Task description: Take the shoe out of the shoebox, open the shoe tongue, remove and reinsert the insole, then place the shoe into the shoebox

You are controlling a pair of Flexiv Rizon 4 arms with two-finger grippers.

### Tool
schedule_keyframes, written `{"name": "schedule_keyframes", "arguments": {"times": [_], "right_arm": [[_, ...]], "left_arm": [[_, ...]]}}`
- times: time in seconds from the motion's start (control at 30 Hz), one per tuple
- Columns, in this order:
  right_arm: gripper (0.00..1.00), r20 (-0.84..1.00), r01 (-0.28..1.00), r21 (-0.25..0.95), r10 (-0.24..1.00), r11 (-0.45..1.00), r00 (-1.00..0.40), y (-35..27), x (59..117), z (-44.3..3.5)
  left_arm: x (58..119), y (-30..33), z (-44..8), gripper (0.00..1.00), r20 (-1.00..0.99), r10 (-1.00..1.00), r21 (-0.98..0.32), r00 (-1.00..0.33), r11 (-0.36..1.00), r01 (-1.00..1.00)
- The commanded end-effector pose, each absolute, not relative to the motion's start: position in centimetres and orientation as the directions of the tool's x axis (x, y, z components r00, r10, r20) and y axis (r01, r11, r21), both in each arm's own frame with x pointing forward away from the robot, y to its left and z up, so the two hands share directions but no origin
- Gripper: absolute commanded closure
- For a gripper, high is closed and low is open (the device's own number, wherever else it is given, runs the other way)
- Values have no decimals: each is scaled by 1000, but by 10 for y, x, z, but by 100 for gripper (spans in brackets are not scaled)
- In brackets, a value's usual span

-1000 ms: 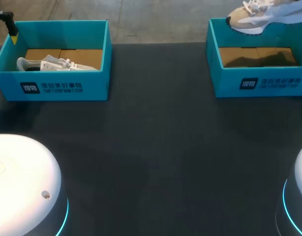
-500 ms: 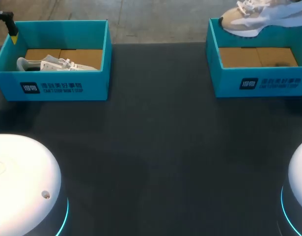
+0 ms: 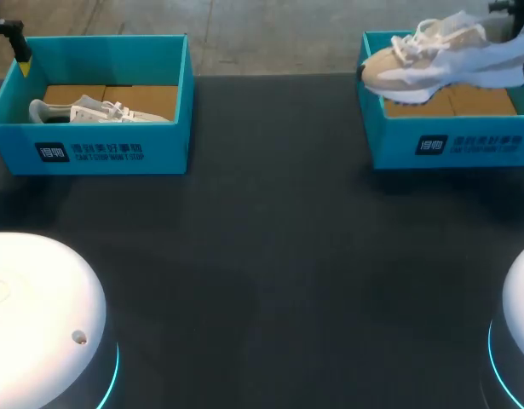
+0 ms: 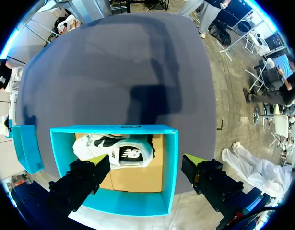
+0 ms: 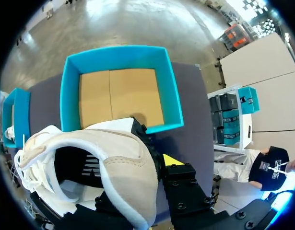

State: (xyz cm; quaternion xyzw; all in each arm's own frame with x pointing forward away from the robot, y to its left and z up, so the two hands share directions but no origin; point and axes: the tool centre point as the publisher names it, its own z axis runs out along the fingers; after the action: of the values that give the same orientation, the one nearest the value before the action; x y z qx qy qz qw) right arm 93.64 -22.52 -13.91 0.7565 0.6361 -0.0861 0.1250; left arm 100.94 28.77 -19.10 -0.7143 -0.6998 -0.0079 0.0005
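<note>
REMOTE STATION. The dark table (image 3: 270,256) carries two teal boxes along its far edge, well apart: the left box (image 3: 100,44) and the right box (image 3: 449,143).

The right box shows only bare cardboard floor in my right wrist view. Its tan shoe (image 3: 440,64) hangs in the air above it, sole down and toe pointing left, reaching about as far as the box's left wall. The white shoe (image 3: 100,111) lies on its side inside the left box, untouched.

My right gripper (image 5: 142,177) comes in from the far right and is clamped on the tan shoe at the heel collar. One yellow-tipped finger presses the outside of the heel; the other is hidden inside or behind the shoe, so I judge the grip from the shoe hanging free. My left gripper (image 4: 147,167) hovers over the far wall of the left box, fingers wide apart and holding nothing. One finger is over the box's inside and the other beyond its left wall.

By my reading, only the first step is done, and only on the right: that shoe is out of its box but not yet set down. Opening the tongue, pulling and refitting the insole and boxing the shoe again all remain. The laces look tied and the insole can be made out.
</note>
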Motion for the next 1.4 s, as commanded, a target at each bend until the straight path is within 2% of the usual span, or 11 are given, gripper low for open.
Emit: {"name": "schedule_keyframes", "arguments": {"times": [0.03, 0.37, 1.13, 1.4], "right_arm": [[100, -283, 964, 239, 941, -119, 187, -206, 888, -146], [100, -239, 951, 255, 941, -176, 238, -181, 851, -156], [100, -239, 951, 255, 941, -176, 238, -181, 851, -156], [100, -321, 963, 235, 925, -132, 205, -136, 829, -170]], "left_arm": [[1009, 288, -190, 0, 15, 1000, 11, 22, -22, 1000], [1009, 288, -190, 0, 15, 1000, 11, 22, -22, 1000], [1009, 288, -190, 0, 15, 1000, 11, 22, -22, 1000], [1009, 288, -190, 0, 15, 1000, 11, 22, -22, 1000]]}}
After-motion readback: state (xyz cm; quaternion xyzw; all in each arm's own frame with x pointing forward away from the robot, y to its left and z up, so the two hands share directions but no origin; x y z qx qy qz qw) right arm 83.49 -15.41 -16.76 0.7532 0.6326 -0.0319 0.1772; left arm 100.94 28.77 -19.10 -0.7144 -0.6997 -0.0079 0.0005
